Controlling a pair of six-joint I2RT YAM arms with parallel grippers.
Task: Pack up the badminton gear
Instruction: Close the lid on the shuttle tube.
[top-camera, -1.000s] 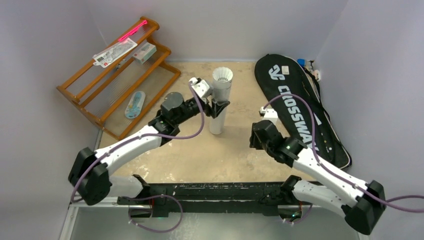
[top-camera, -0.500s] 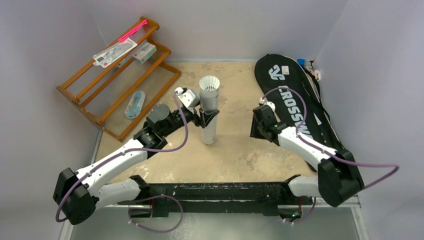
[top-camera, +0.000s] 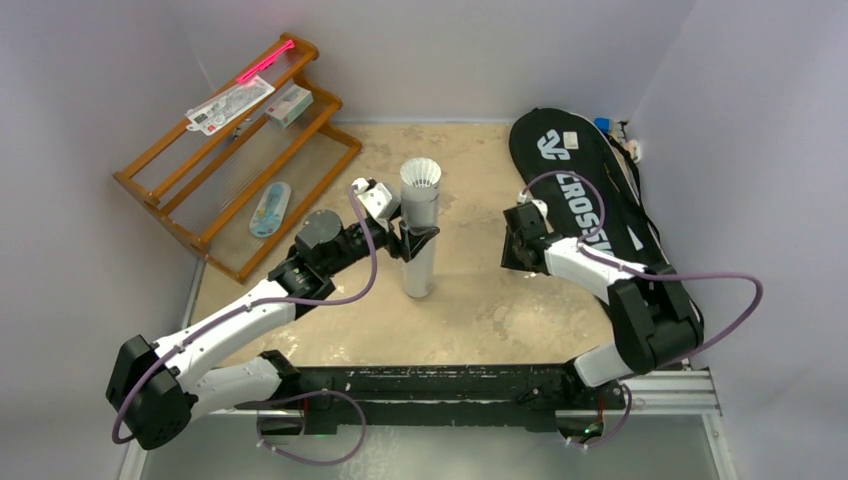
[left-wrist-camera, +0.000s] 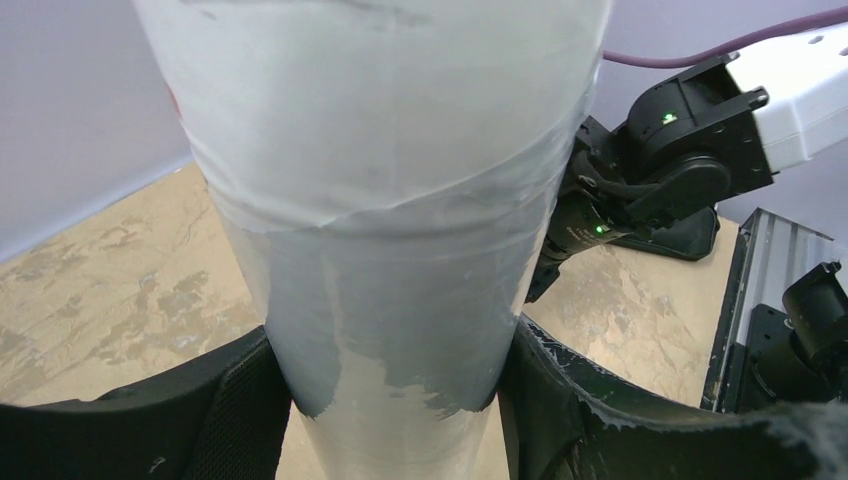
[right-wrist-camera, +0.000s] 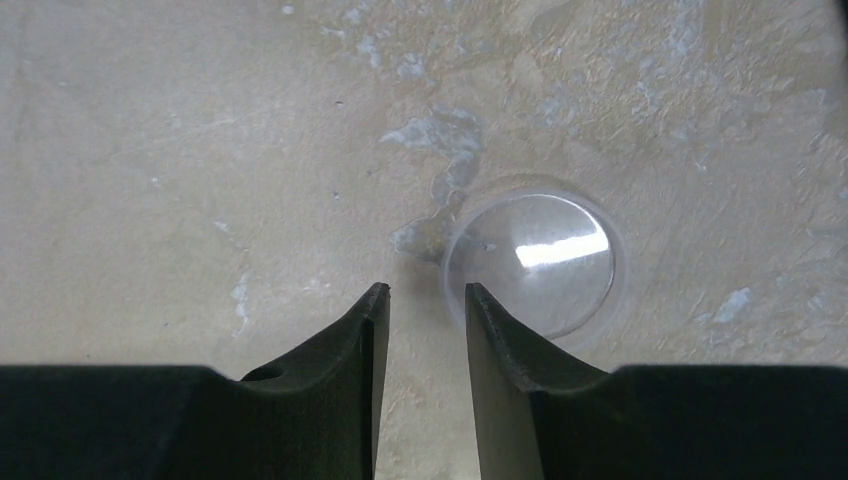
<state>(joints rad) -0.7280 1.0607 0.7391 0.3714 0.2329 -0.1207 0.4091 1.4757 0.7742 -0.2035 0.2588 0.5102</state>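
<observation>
clear lid (right-wrist-camera: 535, 262) nr tip, end effector (right-wrist-camera: 425, 290) ajar

The tube (top-camera: 419, 272) stands upright mid-table, a shuttlecock (top-camera: 421, 176) in its top, the left gripper (top-camera: 417, 240) around its middle; the bag (top-camera: 560, 150) lies to the right along the wall; a round lid (right-wrist-camera: 535, 262) lies flat just beyond the right gripper (right-wrist-camera: 420, 295); the rack (top-camera: 160, 148) sits far left, bearing a carton (top-camera: 289, 104) and a card (top-camera: 230, 105).
</observation>
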